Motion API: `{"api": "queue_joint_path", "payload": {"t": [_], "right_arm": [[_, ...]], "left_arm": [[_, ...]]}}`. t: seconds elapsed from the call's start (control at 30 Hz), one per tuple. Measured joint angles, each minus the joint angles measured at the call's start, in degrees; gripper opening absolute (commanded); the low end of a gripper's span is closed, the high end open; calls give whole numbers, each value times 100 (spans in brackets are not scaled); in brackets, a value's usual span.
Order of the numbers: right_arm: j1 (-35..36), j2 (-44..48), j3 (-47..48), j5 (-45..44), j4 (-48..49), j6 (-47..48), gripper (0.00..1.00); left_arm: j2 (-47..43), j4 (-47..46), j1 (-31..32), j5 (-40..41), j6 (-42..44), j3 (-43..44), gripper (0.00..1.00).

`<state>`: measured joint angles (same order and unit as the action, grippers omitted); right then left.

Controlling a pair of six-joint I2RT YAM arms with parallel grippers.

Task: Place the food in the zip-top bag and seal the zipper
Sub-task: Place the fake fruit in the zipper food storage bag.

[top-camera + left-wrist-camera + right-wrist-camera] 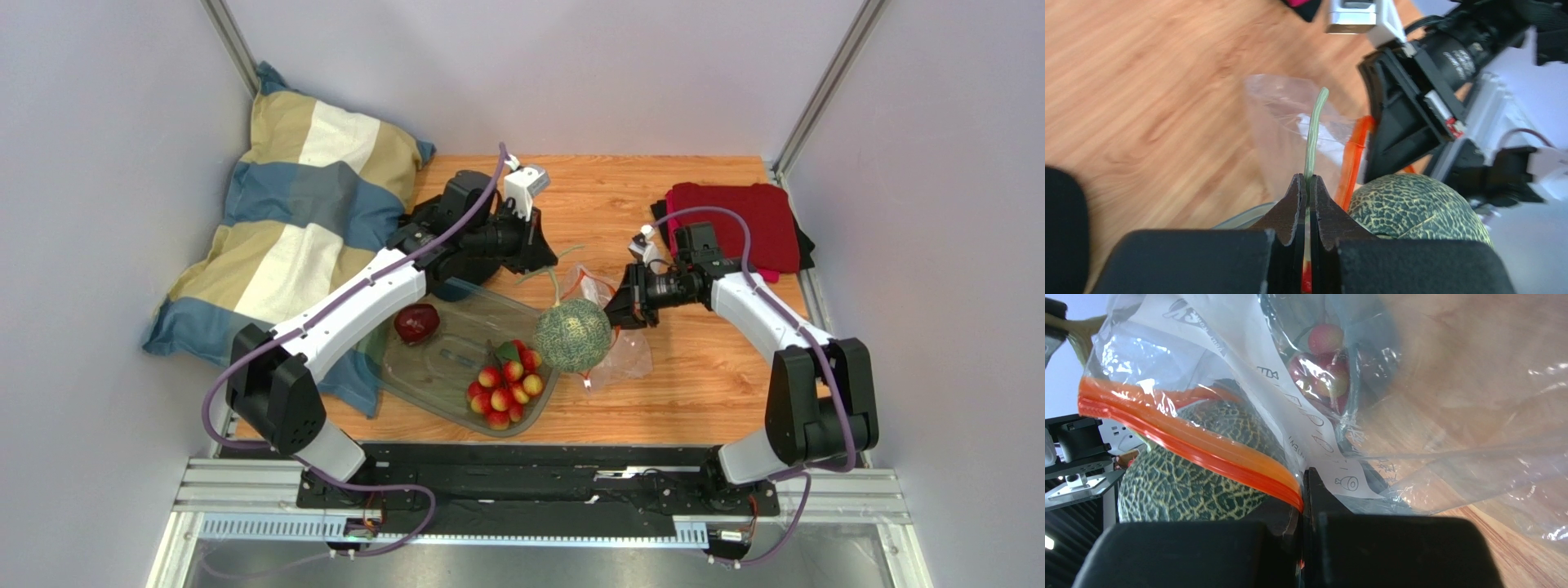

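Both jaws clenched: left gripper (1307, 180) holds the melon (572, 335) by its pale green stem (1313, 128), right gripper (1303, 478) grips the zip-top bag (623, 355) at the orange zipper (1186, 438). Melon sits at the bag mouth, just beside the clear tub (423, 374). Apple (416, 324) and small-fruit bunch (505, 390) lie in the tub on the desk (687, 392).

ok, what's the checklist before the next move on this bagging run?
1. Right gripper shut on the zipper of the zip-top bag: ok.
2. Left gripper shut on the melon stem: ok.
3. Melon fully inside the bag: not ok; it sits at the mouth.
4. Apple and fruit bunch bagged: not ok, both lie in the tub.
5. Zipper sealed: not ok.
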<state>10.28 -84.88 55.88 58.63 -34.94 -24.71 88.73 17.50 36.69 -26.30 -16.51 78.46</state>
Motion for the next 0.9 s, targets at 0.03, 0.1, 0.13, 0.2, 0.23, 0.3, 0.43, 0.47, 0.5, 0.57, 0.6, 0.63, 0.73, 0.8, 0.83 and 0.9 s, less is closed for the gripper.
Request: {"api": "queue_joint_path", "payload": {"t": [0.03,0.1,0.13,0.2,0.23,0.3,0.43,0.47,0.5,0.57,0.6,0.63,0.73,0.8,0.83,0.9], "right_arm": [[-7,-37,0,0,2,17,0],[-26,-114,0,-13,-20,48,0],[-31,-149,0,-33,-50,79,0],[-37,-199,2,-74,-144,136,0],[-55,-216,4,-118,-208,181,0],[-92,-227,13,-205,-330,249,1],[-146,-295,164,-396,-575,389,12],[-149,-330,216,-452,-623,433,20],[-149,-361,249,-507,-660,466,23],[-149,-398,317,-645,-772,538,29],[-149,-402,348,-717,-839,590,34],[-149,-402,376,-772,-905,634,35],[-149,-402,466,-940,-1036,730,34],[-149,-400,549,-1058,-1123,793,34],[-149,-396,581,-1113,-1161,815,34],[-149,-396,651,-1220,-1248,874,14]], "left_arm": [[20,164,63,280,98,96,0],[114,522,267,866,267,393,0],[190,721,435,1314,345,612,0],[407,1121,774,2015,417,1084,0],[525,1257,909,2332,424,1298,0],[817,1591,1178,2983,404,1751,0],[1198,2020,1274,3746,278,2024,0],[1322,2162,1248,3934,221,2063,0],[1410,2247,1235,4054,175,2090,0],[1665,2518,1204,4336,52,2221,0],[1827,2706,1193,4476,-11,2350,0],[1963,2817,1187,4581,-57,2448,0],[2149,3023,1182,4787,-136,2516,0],[2157,3154,1185,4857,-160,2522,0],[2157,3195,1187,4885,-173,2549,0],[2157,3263,1189,4924,-227,2634,0]]}}
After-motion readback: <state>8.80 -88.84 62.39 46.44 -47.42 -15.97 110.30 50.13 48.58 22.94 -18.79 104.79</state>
